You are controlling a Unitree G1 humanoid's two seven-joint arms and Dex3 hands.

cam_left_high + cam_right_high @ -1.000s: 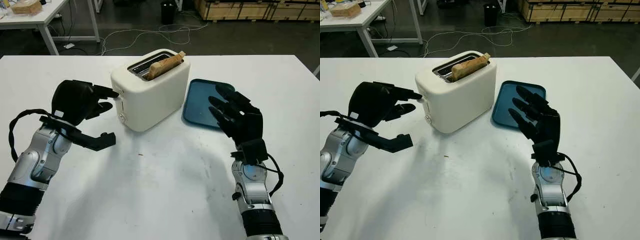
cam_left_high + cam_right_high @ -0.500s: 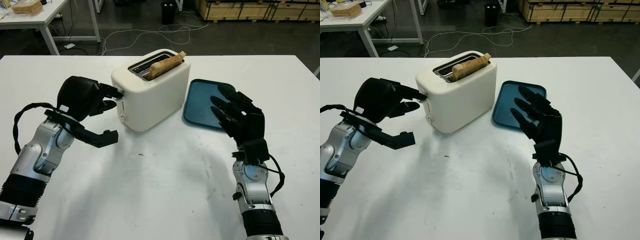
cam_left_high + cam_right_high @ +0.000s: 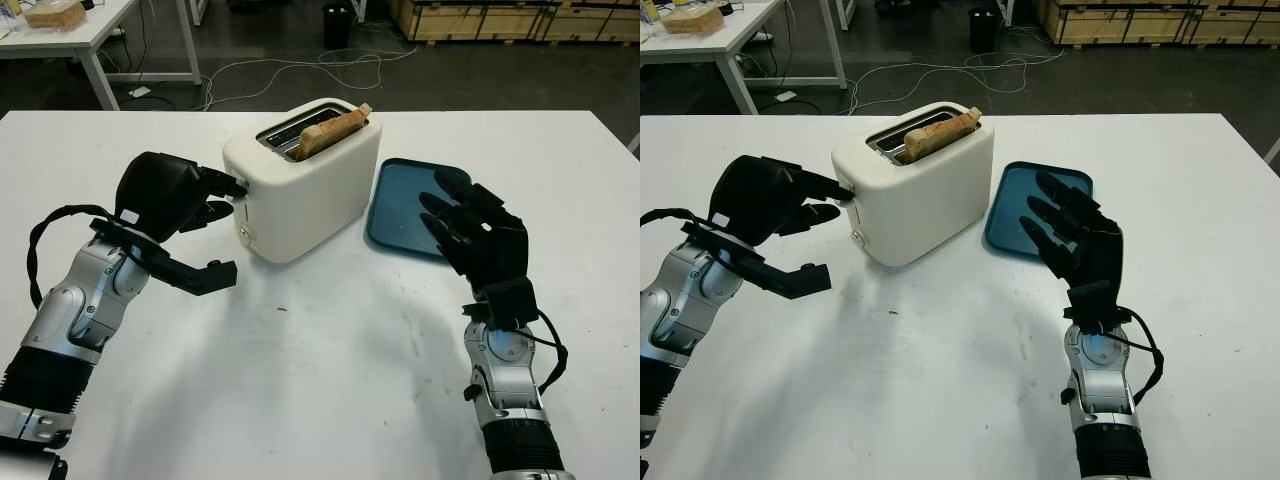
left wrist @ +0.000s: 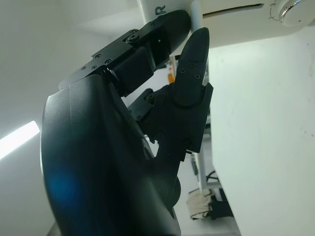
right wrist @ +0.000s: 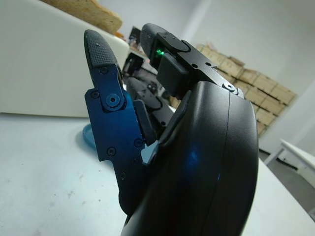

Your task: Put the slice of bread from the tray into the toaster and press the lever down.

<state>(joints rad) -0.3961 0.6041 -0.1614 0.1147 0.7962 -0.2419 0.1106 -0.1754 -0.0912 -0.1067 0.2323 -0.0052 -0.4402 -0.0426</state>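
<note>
**Desk:** What's on your screens, left to right?

**Me:** Far left, my left hand [image 3: 165,200] is up against the end face of the toaster [image 3: 300,185]. One fingertip [image 3: 235,186] touches the lever [image 3: 243,187]; a second finger sits just under it and the thumb hangs lower, over the table [image 3: 330,370]. It grasps nothing; the fingers are extended toward the lever, not clenched.

**Desk:** And the bread?

**Me:** The slice of bread [image 3: 333,130] stands tilted in the toaster's slot, its top edge well above the rim, just beyond my left fingertips. The lever looks to be near the top of its travel; I can't tell more than that.

**Desk:** Right side?

**Me:** The blue tray [image 3: 415,205] lies just beside the toaster, bare. My right hand [image 3: 478,235] is raised over the tray's near edge, released, holding nothing, fingertips toward the tray and toaster.

**Desk:** Surface and room?

**Me:** White tabletop with a few small dark specks in front of the toaster. Behind it a dark floor with loose cables [image 3: 300,70], a second white table [image 3: 90,30] at the far left carrying a tan object, a black bin [image 3: 336,22], and wooden crates [image 3: 500,18] along the back.
</note>
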